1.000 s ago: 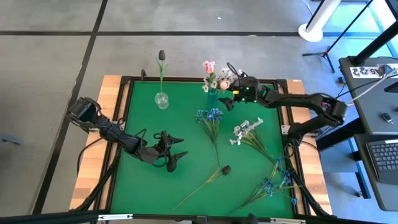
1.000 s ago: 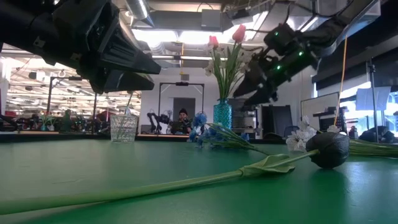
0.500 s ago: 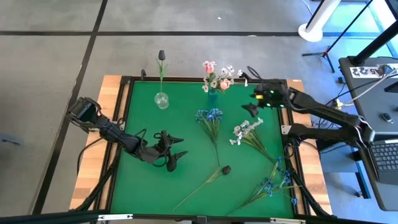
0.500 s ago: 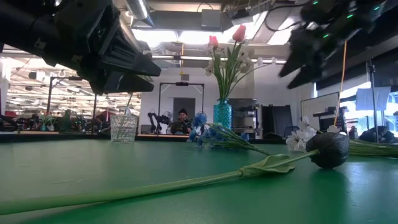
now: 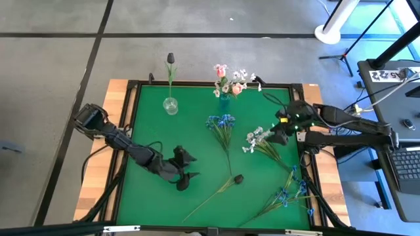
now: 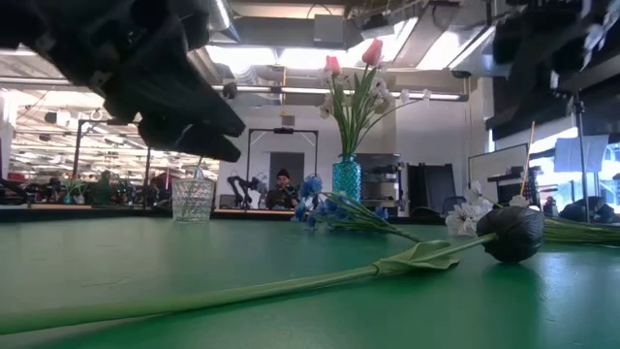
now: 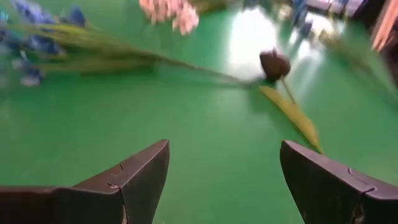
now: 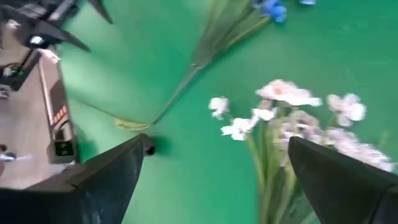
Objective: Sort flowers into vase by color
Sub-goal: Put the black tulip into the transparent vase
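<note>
Flowers on the green mat (image 5: 197,131) number four by our count: one blue cluster (image 5: 222,122) near the mat's middle, one white spray (image 5: 260,138) toward its right side, one dark tulip bud (image 5: 239,178) on a long stem in the near half, and a second blue cluster (image 5: 289,191) by the near right corner. We count two vases at the mat's far edge: a clear glass vase (image 5: 170,105) holding one dark tulip (image 5: 170,59), and a teal vase (image 5: 224,99) holding two pink tulips (image 6: 351,56) mixed with small white blossoms.

We find the left gripper (image 5: 186,170) above the mat's near-left half, jaws spread wide and holding nothing. The dark tulip bud lies ahead of it, toward the mat's right, well apart; in the left wrist view the bud (image 7: 274,64) rests on the mat beyond the open fingers (image 7: 134,177).

We find the right gripper (image 5: 277,136) over the mat's right side, jaws wide and empty. The white spray lies just beside it, with its blossoms (image 8: 292,102) showing between the fingers in the right wrist view; we cannot tell whether they touch.
</note>
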Controlling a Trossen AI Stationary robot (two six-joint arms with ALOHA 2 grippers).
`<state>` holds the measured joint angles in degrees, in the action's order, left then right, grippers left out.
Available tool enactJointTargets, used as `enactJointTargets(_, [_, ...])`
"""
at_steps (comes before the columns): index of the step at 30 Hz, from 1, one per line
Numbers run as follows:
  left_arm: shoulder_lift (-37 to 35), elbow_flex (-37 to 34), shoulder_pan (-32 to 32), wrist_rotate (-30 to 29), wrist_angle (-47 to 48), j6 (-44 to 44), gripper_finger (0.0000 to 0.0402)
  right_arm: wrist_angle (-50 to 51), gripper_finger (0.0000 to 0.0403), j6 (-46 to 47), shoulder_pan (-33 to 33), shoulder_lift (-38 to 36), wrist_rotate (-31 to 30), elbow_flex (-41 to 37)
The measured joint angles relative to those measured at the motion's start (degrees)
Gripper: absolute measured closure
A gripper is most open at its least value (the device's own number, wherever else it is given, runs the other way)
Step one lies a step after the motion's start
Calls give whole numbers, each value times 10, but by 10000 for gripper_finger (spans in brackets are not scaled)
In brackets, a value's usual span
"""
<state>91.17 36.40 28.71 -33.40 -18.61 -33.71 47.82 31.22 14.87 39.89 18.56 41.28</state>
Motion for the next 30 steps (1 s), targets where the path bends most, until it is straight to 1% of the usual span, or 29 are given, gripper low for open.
enactJointTargets(2, [12, 37, 8, 1, 53, -7, 104, -5, 6, 17, -50, -16, -36, 0])
enactJointTargets(5, [38, 87, 17, 2, 81, -2, 104, -24, 6, 57, -141, -32, -131, 0])
enactJointTargets(8, [68, 136, 22, 21, 109, 8, 104, -50, 6, 78, -231, -45, -221, 0])
enactJointTargets(11, [103, 181, 21, 43, 133, 7, 104, -85, 6, 90, -317, -46, -296, 0])
enactJointTargets(15, [161, 247, 26, 66, 156, -3, 104, -136, 6, 83, -419, -25, -382, 0])
enactJointTargets(20, [239, 342, 43, 82, 200, -14, 104, -211, 6, 61, -513, 3, -431, 0])
enactJointTargets(23, [284, 410, 51, 79, 277, -43, 104, -256, 6, 56, -555, 19, -456, 0])
enactJointTargets(25, [313, 451, 51, 77, 346, -81, 104, -278, 6, 46, -578, 27, -474, 0])
enactJointTargets(28, [349, 502, 46, 74, 430, -140, 104, -297, 6, 43, -600, 40, -498, 0])
enactJointTargets(30, [366, 530, 45, 78, 466, -173, 104, -308, 6, 43, -608, 46, -505, 0])
